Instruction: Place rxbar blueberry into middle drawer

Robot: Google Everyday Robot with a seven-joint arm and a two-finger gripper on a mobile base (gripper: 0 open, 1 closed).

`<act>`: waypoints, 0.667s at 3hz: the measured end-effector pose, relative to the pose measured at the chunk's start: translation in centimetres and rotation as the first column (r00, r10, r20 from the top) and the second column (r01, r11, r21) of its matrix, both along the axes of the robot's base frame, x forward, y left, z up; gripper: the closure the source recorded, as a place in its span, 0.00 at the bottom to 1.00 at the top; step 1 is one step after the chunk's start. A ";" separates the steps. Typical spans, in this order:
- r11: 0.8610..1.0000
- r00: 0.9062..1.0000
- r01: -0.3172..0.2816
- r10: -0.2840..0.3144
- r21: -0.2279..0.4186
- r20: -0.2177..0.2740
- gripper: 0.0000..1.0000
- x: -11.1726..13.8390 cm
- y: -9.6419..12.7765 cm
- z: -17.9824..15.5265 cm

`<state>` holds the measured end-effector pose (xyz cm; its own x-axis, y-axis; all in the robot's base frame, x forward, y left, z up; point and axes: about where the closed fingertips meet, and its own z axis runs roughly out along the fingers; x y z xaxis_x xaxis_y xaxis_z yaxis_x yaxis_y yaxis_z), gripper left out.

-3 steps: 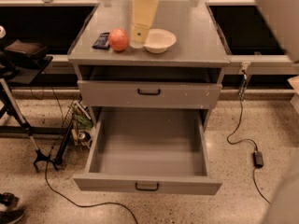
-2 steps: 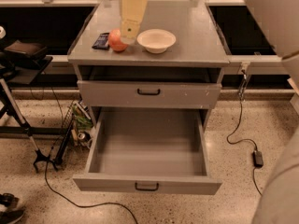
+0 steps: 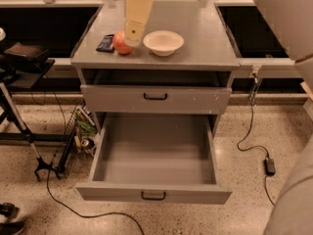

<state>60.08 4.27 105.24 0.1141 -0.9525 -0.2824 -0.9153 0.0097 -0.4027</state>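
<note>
The rxbar blueberry (image 3: 105, 43) is a small dark flat wrapper lying at the left edge of the grey cabinet top (image 3: 205, 38). My cream-coloured gripper (image 3: 133, 37) hangs from above, its tip high over the round orange-red fruit (image 3: 121, 44), right of the bar and apart from it. The middle drawer (image 3: 154, 153) is pulled wide out and empty, its front with a black handle (image 3: 153, 196) facing me.
A white bowl (image 3: 163, 42) sits right of the fruit. The upper drawer front (image 3: 155, 98) is shut. My pale arm fills the right edge (image 3: 288, 18). Cables (image 3: 254, 141), a power brick (image 3: 269, 166) and a tripod stand (image 3: 19, 126) lie on the speckled floor.
My gripper has moved left, from between the fruit and the bowl to over the fruit, nearer the bar. The objects have not moved.
</note>
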 end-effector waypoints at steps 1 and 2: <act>0.995 0.995 0.100 -0.100 0.022 -0.010 0.00 2.3 3.2 -2.7; 0.979 0.981 0.192 -0.189 0.063 -0.044 0.00 5.2 8.4 -6.1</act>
